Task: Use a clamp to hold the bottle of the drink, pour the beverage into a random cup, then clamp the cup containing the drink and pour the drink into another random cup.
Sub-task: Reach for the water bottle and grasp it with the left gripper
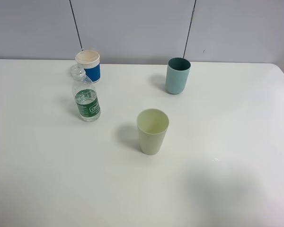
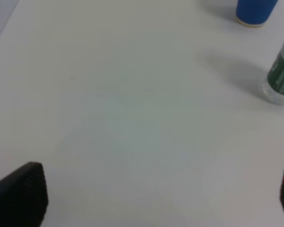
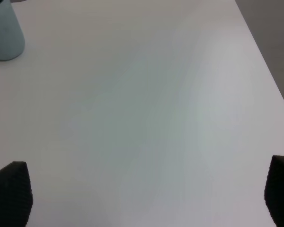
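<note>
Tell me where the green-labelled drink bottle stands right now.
In the exterior high view, the green-labelled bottle stands upright on the left part of the white table. It is just in front of the blue-and-white paper cup and left of the pale green tumbler.

Green-labelled bottle [image 1: 86,101], teal cup [image 1: 178,75] and pale green cup [image 1: 152,131] stand upright, well apart

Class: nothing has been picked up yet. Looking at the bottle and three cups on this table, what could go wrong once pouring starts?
The bottle stands close to the blue-and-white paper cup, so jaws reaching for it might knock that cup over. The teal tumbler and pale green tumbler have narrow mouths, so a slightly off pour could spill onto the table.
</note>
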Controlling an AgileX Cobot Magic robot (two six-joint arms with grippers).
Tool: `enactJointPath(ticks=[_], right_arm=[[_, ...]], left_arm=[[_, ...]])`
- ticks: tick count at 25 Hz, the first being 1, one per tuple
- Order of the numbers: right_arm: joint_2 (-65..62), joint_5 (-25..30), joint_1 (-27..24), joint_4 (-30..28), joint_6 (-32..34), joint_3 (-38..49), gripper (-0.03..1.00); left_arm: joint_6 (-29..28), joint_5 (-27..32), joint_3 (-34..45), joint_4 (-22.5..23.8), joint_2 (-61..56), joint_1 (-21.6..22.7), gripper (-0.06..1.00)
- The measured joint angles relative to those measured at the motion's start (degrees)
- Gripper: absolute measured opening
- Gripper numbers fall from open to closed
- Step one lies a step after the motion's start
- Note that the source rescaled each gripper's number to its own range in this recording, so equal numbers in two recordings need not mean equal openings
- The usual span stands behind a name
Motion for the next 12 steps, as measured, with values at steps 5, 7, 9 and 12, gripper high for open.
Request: enactJointPath(ticks=[5,7,9,12], right_arm=[[0.0,0.0,0.0,0.0,0.0,0.0,1.00],[0.0,0.0,0.0,0.0,0.0,0.0,1.00],[0.0,0.0,0.0,0.0,0.0,0.0,1.00],[0.0,0.0,0.0,0.0,0.0,0.0,1.00]], left_arm=[[0.0,0.0,0.0,0.0,0.0,0.0,1.00],[0.0,0.0,0.0,0.0,0.0,0.0,1.00],[0.0,0.0,0.0,0.0,0.0,0.0,1.00],[0.0,0.0,0.0,0.0,0.0,0.0,1.00]])
